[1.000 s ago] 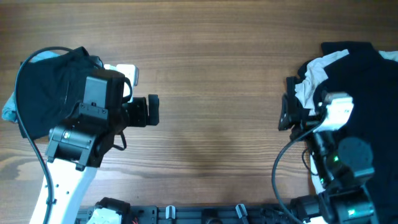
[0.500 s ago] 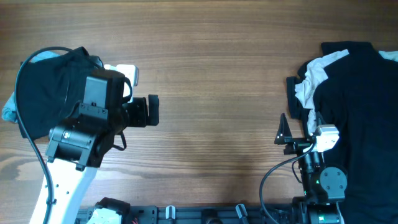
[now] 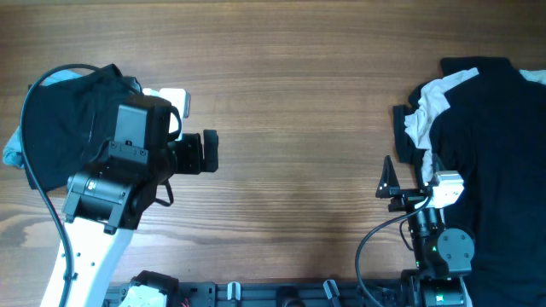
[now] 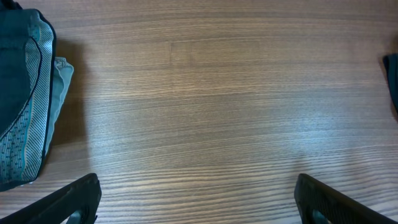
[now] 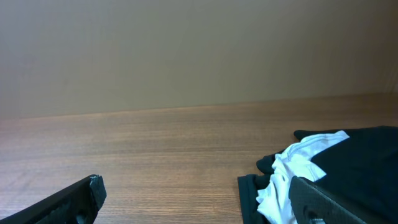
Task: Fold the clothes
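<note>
Having pulled back toward its base at 5 o'clock in the overhead view, the right gripper (image 3: 388, 181) has stopped at the edge of the heap of clothes (image 3: 490, 145) it was reaching over a second ago. It now hangs across the heap's 9 o'clock edge, carrying nothing. Judging by that, no garment has been drawn out and folding of this pile has not begun. The left gripper (image 3: 205, 152) has not moved and sits beside a dark bundle (image 3: 68, 119) at 9 o'clock. From the left wrist, its fingers (image 4: 71, 199) stand wide apart and empty over open wood, with the bundle's teal-patterned edge at 9 o'clock, well clear. From the right wrist, the fingers (image 5: 68, 199) are likewise spread with nothing between them, and the heap sits at 4 o'clock with an off-white garment (image 5: 295, 165) crumpled on its near side. Nothing blocks the middle of the table, though the tangled layers would likely hinder picking out one piece.
</note>
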Robot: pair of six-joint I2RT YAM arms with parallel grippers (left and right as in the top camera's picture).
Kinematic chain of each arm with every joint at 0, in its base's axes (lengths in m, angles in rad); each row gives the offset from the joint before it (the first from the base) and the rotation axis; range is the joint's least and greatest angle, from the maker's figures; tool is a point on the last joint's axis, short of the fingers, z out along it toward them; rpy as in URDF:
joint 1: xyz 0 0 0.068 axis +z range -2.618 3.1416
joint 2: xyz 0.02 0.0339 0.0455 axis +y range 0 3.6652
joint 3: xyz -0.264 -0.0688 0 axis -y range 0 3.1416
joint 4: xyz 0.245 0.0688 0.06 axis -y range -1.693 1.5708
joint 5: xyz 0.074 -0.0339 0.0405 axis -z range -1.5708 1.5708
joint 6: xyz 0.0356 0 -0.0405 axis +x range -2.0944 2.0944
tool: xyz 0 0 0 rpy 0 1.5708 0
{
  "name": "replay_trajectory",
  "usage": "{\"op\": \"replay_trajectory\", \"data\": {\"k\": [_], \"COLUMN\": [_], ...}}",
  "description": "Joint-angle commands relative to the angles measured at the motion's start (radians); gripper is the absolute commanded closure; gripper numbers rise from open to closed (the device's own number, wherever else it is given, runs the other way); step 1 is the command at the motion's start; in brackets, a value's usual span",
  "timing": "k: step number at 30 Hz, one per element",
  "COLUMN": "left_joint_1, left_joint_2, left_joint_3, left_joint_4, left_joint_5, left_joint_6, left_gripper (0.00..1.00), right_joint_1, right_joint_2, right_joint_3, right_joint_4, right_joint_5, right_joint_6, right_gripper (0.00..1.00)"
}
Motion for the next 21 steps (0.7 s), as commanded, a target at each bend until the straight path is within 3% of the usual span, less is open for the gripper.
{"op": "replay_trajectory", "data": {"k": [1,7,10,12,15,21], "left_joint_1": [-0.006,-0.002,0.061,0.155,0.245,0.284], "left_joint_2": [0.002,-0.071,-0.196,-0.298,-0.443,-0.707], "left_joint_3": [0.000,-0.003,-0.060,-0.129,-0.210,-0.454], "left_joint_4": [0.003,-0.015,0.178,0.324,0.370,0.504], "left_joint_5": [-0.002,-0.054,-0.094,-0.035,0.002,-0.002], "left_joint_6": [-0.012,-0.005,-0.010,-0.012,-0.012,-0.012], "left_gripper": [0.00,0.00,0.00,0.00,0.00,0.00], "right_joint_1": [-0.005,-0.005,-0.005,-0.005,-0.005,-0.005], "right_joint_2": [-0.008,-0.008,-0.008,-0.008,-0.008,-0.008], "right_joint_3": [-0.008,-0.008,-0.008,-0.008,-0.008,-0.008], "right_joint_4": [0.008,0.008,0.008,0.008,0.008,0.008], "right_joint_5": [-0.020,-0.020,-0.020,-0.020,-0.020,-0.020], "right_joint_6": [0.011,0.011,0.011,0.011,0.012,0.012], "right_gripper": [0.00,0.00,0.00,0.00,0.00,0.00]}}
